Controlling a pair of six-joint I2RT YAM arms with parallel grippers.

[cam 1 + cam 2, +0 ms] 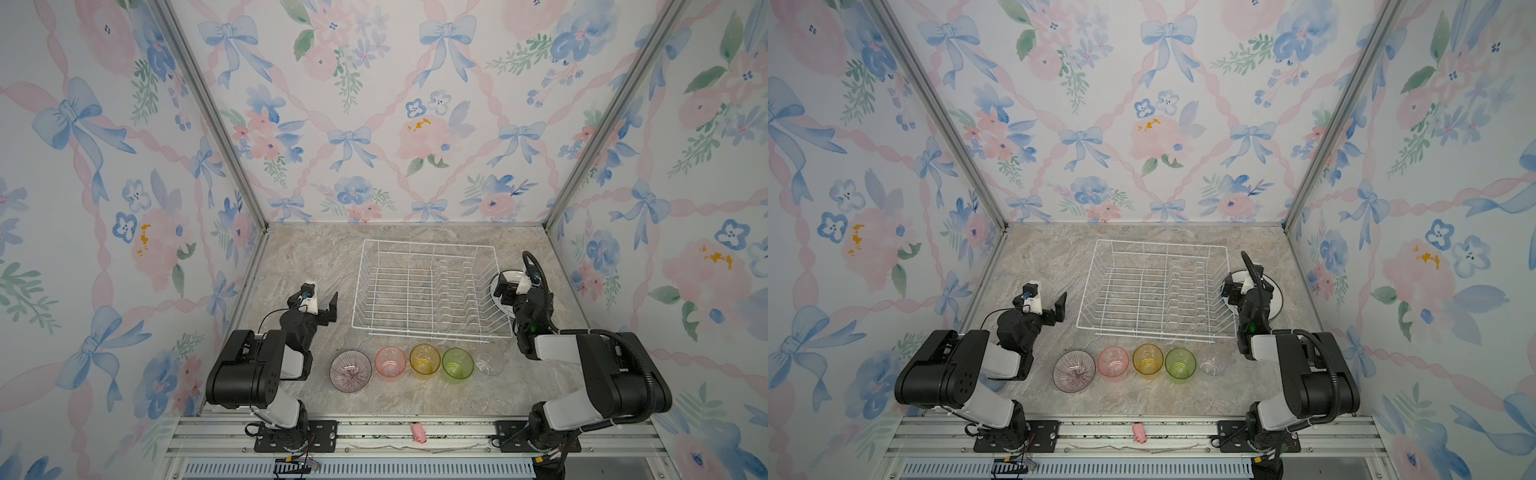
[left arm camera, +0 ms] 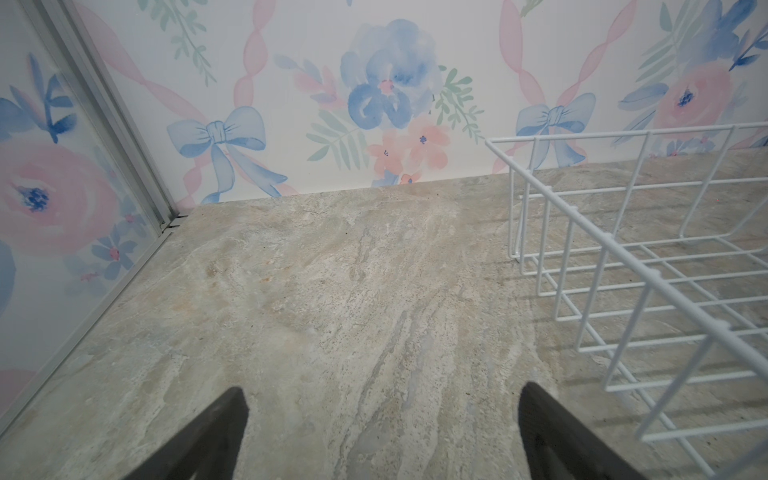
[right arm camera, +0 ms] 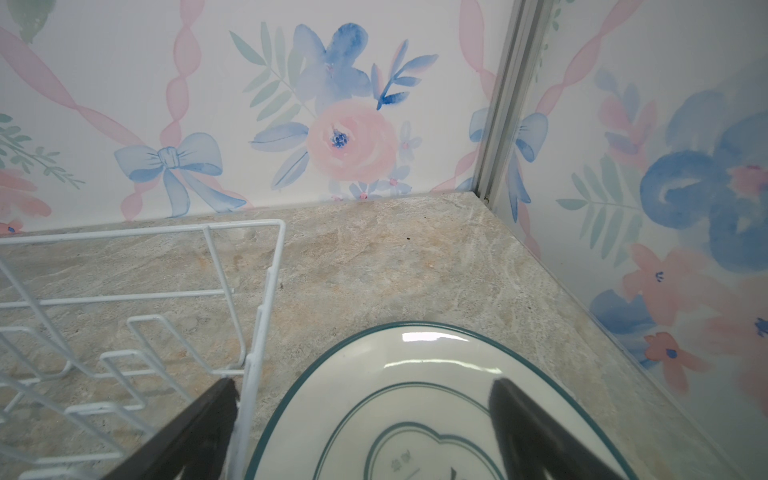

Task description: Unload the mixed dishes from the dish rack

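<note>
Now, on the worktop (image 1: 316,257) the dish rack (image 1: 399,291) stands empty; the plates (image 3: 399,374) lie flat beside it, probably slippery and breakable, so pinch one at the rim. The bowl (image 1: 350,371) and light tumblers (image 1: 424,359) line its front. Your right gripper (image 3: 363,386) hangs released over the plates, left gripper (image 2: 382,390) released too
</note>
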